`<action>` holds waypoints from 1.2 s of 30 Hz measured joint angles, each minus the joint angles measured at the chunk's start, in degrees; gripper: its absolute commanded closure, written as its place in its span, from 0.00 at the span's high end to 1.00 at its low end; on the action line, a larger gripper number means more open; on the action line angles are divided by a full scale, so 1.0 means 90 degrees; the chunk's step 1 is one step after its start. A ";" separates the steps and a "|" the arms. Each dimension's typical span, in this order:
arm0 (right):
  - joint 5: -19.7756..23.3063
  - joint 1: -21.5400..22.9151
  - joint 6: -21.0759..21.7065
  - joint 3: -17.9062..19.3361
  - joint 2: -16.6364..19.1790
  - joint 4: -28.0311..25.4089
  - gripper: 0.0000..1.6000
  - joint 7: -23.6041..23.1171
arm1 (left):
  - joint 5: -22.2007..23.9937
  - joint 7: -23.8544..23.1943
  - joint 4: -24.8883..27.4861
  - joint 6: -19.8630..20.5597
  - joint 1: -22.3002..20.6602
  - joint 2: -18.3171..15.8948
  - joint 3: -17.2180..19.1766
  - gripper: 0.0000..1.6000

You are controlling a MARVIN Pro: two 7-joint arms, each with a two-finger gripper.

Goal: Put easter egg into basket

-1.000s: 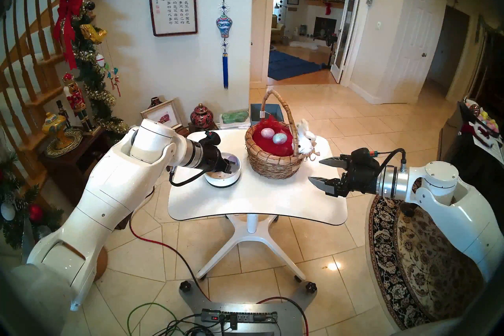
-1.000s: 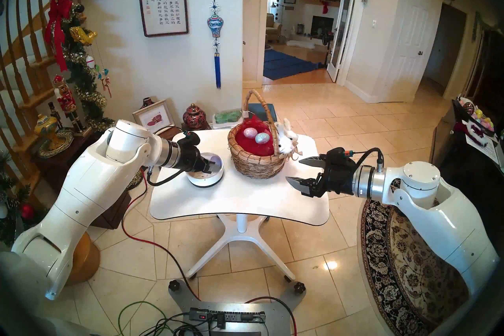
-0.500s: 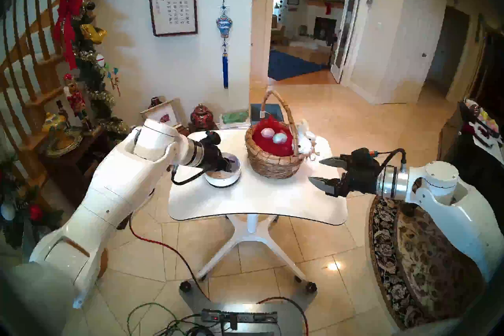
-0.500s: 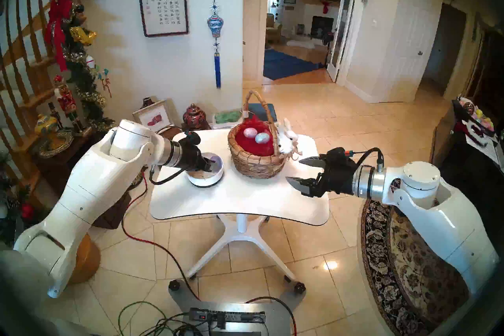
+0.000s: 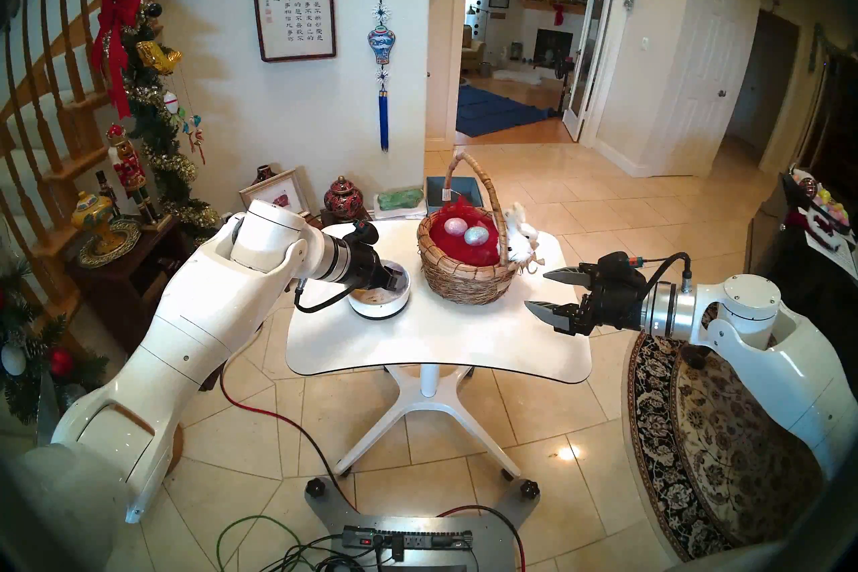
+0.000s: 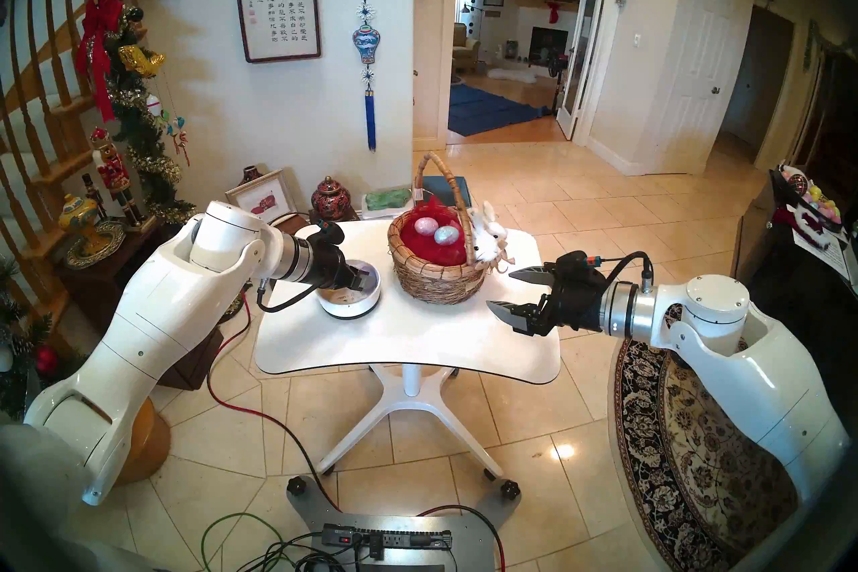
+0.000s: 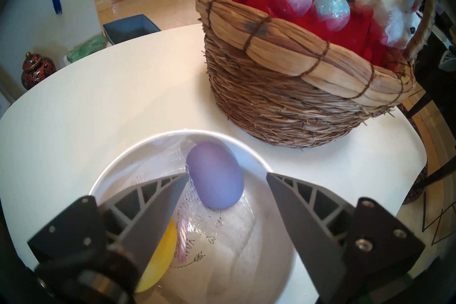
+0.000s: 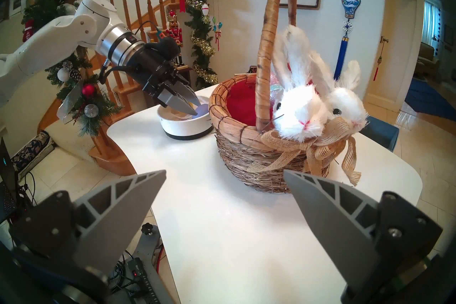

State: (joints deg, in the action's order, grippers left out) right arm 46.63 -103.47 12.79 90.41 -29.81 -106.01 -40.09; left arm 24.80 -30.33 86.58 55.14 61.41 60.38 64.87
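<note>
Purple egg (image 7: 214, 174): it lies in the white bowl (image 7: 246, 148), low in the middle of the left wrist view. It looks smooth and matte, with no glitter. I think it is light and hollow, like a plastic toy egg, so it should be easy to lift but could crack or pop out if squeezed hard.

Where to hold it: across its fat middle, one finger on each long side. The round ends would slip away.

Left gripper (image 7: 227, 175): its fingers are apart, one on each side of the purple egg. The left fingertip (image 7: 181, 179) looks to be just at the egg's edge. The other finger is still clear of it. Nothing is held yet.

Yellow egg (image 7: 158, 259): it is in the same bowl, at the lower left of that view, half hidden under the left finger. It could get bumped.

Bowl lining: thin white netting with a pink striped stick (image 7: 182, 237) on it. It looks soft and could snag on a fingertip.

Basket (image 5: 464, 278): it sits on the white table (image 5: 441, 348), right of the bowl in the head view and close to it. It has red tissue, a pink glitter egg (image 5: 455, 226) and a blue glitter egg (image 5: 474, 236) inside. Its tall handle (image 5: 487, 185) arches over the top, so the egg must go in beside it.

Bunnies (image 8: 318, 106): two white fluffy ones sit on the basket rim.

Right gripper (image 5: 538, 290): wide apart and empty, at the right of the head view, near the basket but not touching.
</note>
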 measured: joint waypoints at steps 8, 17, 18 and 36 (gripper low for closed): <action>0.0000 0.0000 0.0000 0.0000 0.0000 0.0000 1.00 0.0000 | -0.0009 0.0065 -0.0045 0.0000 -0.0017 0.0004 -0.0073 0.76; 0.0001 0.0000 0.0000 0.0000 0.0000 0.0000 1.00 0.0000 | -0.0065 0.0124 -0.0122 0.0000 -0.0036 0.0018 -0.0140 0.76; 0.0001 0.0000 0.0000 0.0000 0.0000 0.0000 1.00 0.0000 | -0.0072 0.0129 -0.0127 0.0000 -0.0038 0.0020 -0.0142 0.76; 0.0001 0.0000 -0.0001 0.0000 0.0000 0.0000 1.00 0.0000 | -0.0246 0.0174 -0.0226 -0.0032 -0.0108 0.0085 -0.0248 0.87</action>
State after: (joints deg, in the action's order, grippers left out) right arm 46.63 -103.47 12.78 90.41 -29.81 -106.01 -40.09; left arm 22.59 -28.76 84.55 54.85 60.44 61.15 62.63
